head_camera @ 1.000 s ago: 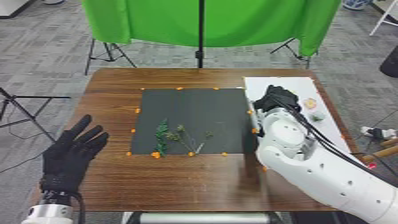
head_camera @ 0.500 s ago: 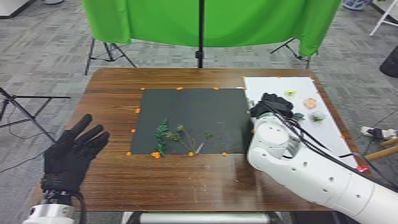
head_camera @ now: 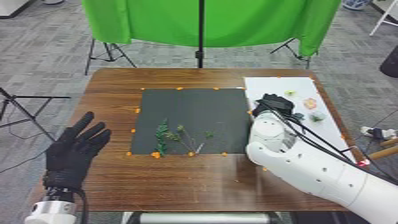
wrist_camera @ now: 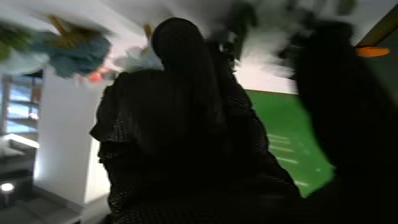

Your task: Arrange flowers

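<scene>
In the head view my right hand (head_camera: 274,104) is over the left part of the white sheet (head_camera: 277,84), beside the black sheet's (head_camera: 195,107) right edge. A yellow-green flower (head_camera: 290,93), a peach flower (head_camera: 310,103) and a pale green flower (head_camera: 317,116) lie on the white sheet. A leafy green sprig (head_camera: 162,136) and thin stems (head_camera: 185,140) rest low on the black sheet. My left hand (head_camera: 71,157) stands open left of it, fingers spread. In the right wrist view my right hand (wrist_camera: 178,105) is open, thumb apart, near a blue-grey flower (wrist_camera: 78,54).
Orange markers (head_camera: 155,155) line the black sheet's border on the brown table (head_camera: 178,185). A green cloth (head_camera: 151,25) and a black stand (head_camera: 201,52) are behind the table. My right forearm (head_camera: 306,170) extends over the table's right side.
Since the earliest frame, my right hand has drawn slightly nearer and to the left, uncovering the yellow-green flower. The flowers and stems have kept their places.
</scene>
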Robot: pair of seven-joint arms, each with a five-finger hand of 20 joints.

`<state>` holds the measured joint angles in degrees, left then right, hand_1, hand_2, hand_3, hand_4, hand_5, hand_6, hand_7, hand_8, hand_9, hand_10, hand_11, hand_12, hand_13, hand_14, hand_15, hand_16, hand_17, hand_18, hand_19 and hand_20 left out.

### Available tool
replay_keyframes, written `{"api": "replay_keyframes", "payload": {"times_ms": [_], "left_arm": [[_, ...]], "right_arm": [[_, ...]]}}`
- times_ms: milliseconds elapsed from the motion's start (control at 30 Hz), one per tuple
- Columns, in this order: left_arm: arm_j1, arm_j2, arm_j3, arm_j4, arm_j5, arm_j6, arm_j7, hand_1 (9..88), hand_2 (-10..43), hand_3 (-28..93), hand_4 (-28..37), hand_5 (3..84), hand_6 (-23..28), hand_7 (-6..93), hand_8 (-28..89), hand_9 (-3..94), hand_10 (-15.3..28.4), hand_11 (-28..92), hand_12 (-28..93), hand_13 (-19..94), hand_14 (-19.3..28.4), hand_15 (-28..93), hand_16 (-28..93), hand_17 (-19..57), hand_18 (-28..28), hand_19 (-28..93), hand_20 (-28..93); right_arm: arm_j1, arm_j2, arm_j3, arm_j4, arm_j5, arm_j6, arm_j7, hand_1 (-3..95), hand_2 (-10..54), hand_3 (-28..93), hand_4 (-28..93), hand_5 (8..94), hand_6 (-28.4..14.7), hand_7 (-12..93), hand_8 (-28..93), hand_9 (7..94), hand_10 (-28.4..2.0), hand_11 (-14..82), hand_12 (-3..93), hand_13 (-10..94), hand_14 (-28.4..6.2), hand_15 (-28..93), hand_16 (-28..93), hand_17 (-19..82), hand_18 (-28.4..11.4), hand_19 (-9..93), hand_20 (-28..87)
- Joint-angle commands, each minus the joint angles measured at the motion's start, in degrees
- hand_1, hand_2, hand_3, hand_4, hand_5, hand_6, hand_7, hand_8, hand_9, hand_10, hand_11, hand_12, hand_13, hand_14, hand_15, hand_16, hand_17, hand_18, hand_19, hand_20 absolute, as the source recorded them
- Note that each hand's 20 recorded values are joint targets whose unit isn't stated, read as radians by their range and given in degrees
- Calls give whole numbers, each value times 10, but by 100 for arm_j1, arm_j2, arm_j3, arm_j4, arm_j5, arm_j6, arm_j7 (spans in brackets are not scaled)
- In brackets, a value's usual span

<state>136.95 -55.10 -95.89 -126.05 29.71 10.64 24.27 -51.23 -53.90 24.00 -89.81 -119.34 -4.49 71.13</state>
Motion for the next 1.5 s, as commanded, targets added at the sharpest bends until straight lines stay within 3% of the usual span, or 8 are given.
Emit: {"api": "replay_keyframes", "payload": {"times_ms": [33, 133, 433, 600, 800, 867, 1133, 1500], "left_arm": [[65, 128, 59, 39, -130, 59, 101, 214, 57, 783, -283, 370, 77, 110, -98, 352, 199, 206, 100, 235, 276, 462, -83, -96, 278, 556, 72], [106, 204, 74, 39, -194, 101, 198, 213, 57, 784, -283, 371, 77, 109, -97, 352, 199, 206, 101, 235, 276, 462, -83, -96, 278, 556, 72], [146, 157, 15, 27, -151, 72, 109, 213, 58, 784, -283, 371, 78, 108, -97, 352, 199, 206, 100, 235, 276, 463, -83, -97, 277, 556, 71], [287, 260, -84, -30, -182, 135, 190, 214, 58, 782, -283, 371, 78, 108, -96, 352, 199, 207, 101, 239, 279, 475, -82, -88, 282, 580, 89], [277, 167, -136, -47, -82, 102, 59, 214, 58, 783, -283, 371, 78, 109, -96, 351, 200, 205, 100, 238, 280, 477, -86, -88, 282, 572, 88], [292, 166, -133, -54, -89, 111, 92, 214, 58, 782, -283, 371, 78, 109, -96, 351, 200, 204, 100, 238, 280, 476, -86, -89, 283, 571, 88], [262, 94, -135, -56, -20, 74, 24, 214, 59, 782, -283, 371, 77, 110, -97, 352, 200, 206, 101, 237, 279, 474, -86, -91, 281, 567, 87], [285, -10, -192, -60, 39, 48, -75, 216, 58, 787, -283, 371, 78, 109, -97, 352, 200, 208, 100, 237, 279, 475, -85, -92, 281, 566, 87]], "right_arm": [[-241, 33, -408, 177, -205, 293, -244, 557, -95, 646, -282, 849, -30, 223, 51, 872, -104, 401, 257, 804, -76, 748, 182, 379, -258, 932, 343], [-257, 117, -418, 146, -369, 622, -310, 583, -95, 651, -283, 875, -23, 229, 59, 900, -95, 394, 266, 826, -66, 744, 188, 393, -248, 932, 366], [-249, 427, -188, -450, -748, 1383, -324, 575, -95, 699, -283, 906, -25, 219, 72, 931, -94, 386, 264, 853, -62, 736, 196, 414, -242, 932, 412], [-524, 514, 150, -1240, -934, 1146, -468, 572, -95, 712, -283, 912, -29, 218, 78, 935, -100, 394, 263, 855, -65, 739, 200, 416, -246, 932, 427], [-910, 312, 532, -1849, -728, 697, -513, 576, -95, 718, -283, 915, -37, 214, 88, 937, -106, 401, 258, 855, -70, 746, 204, 416, -252, 932, 446], [-1039, 166, 597, -1968, -644, 499, -538, 577, -95, 719, -283, 914, -39, 212, 91, 937, -107, 400, 259, 854, -71, 748, 204, 415, -254, 932, 449], [-1300, -350, 405, -1804, -624, 84, -425, 577, -95, 718, -283, 912, -40, 208, 103, 933, -109, 405, 265, 851, -75, 753, 205, 414, -259, 932, 458], [-1473, -410, 360, -1880, -660, -60, -454, 560, -95, 676, -283, 894, -31, 212, 90, 906, -110, 456, 236, 837, -76, 752, 202, 404, -253, 932, 437]]}}
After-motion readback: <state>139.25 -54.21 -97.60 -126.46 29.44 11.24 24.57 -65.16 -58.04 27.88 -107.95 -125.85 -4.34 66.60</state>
